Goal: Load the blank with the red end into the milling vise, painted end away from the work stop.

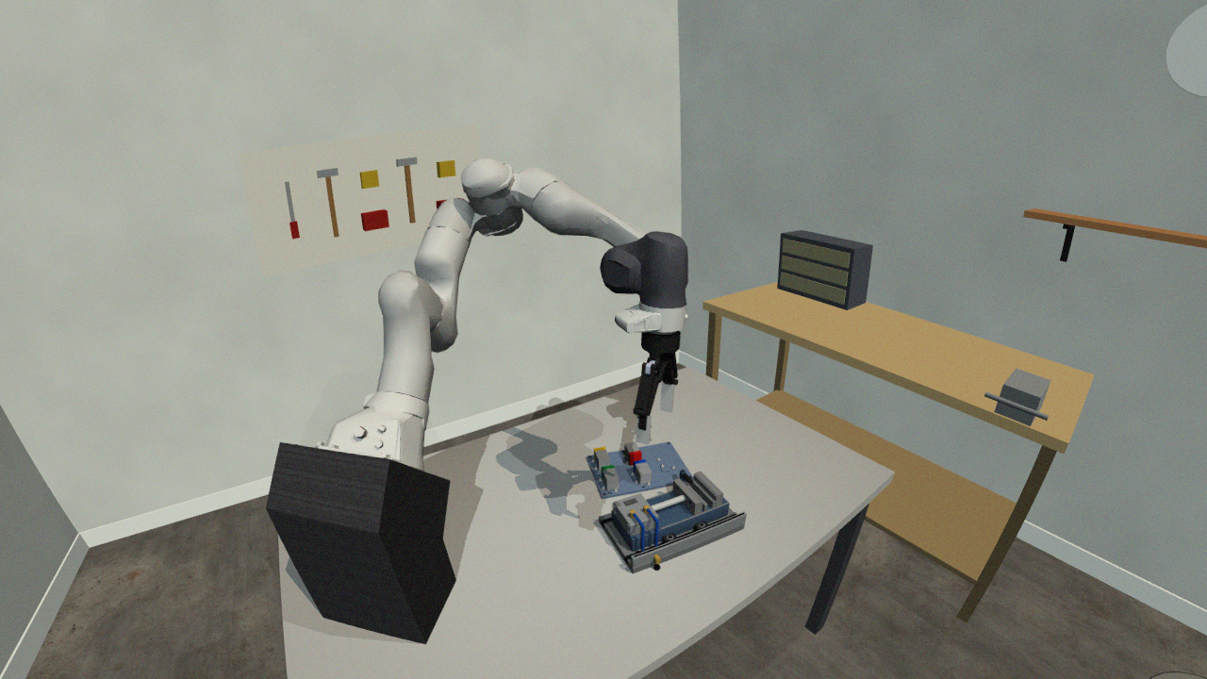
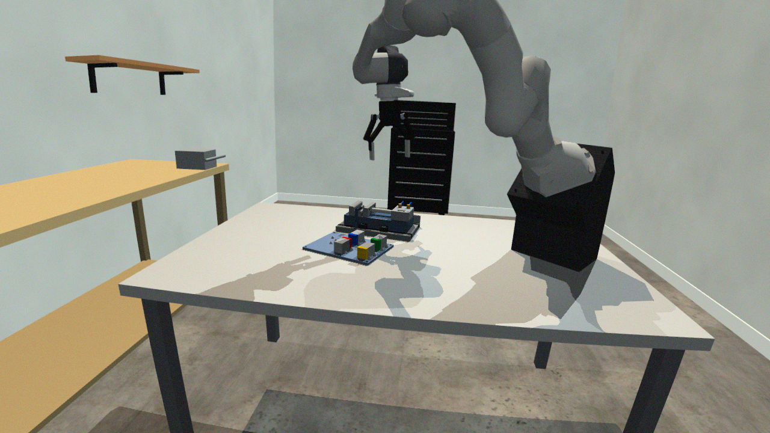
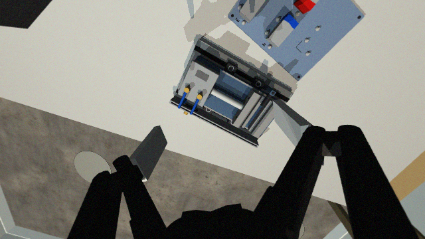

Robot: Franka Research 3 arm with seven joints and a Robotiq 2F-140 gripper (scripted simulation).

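Note:
The blank with the red end (image 1: 635, 456) (image 2: 343, 245) (image 3: 303, 5) lies on the blue infeed plate (image 1: 667, 455) (image 2: 317, 247) (image 3: 319, 43) among the other blanks. Beside it are a blue-ended blank (image 2: 355, 236) (image 3: 282, 30), a yellow-ended blank (image 2: 366, 250) and a green-ended blank (image 2: 378, 242). The milling vise (image 1: 670, 506) (image 2: 379, 218) (image 3: 229, 95) stands next to the plate, and nothing lies between its jaws. The jaw block with blue hoses (image 1: 641, 517) (image 3: 198, 79) faces the fixed jaw (image 1: 704, 488) (image 3: 257, 113). My gripper (image 1: 653, 420) (image 2: 389, 149) (image 3: 216, 123) is open and empty, high above the vise and plate.
The arm's black pedestal (image 1: 362, 540) (image 2: 559, 215) stands on the table (image 1: 522, 607) (image 2: 484, 290). A wooden bench (image 1: 894, 346) (image 2: 80, 188) carrying a drawer box (image 1: 822, 268) and a small grey block (image 1: 1021, 392) (image 2: 195, 159) stands beside the table. A dark drawer cabinet (image 2: 422, 156) stands behind it.

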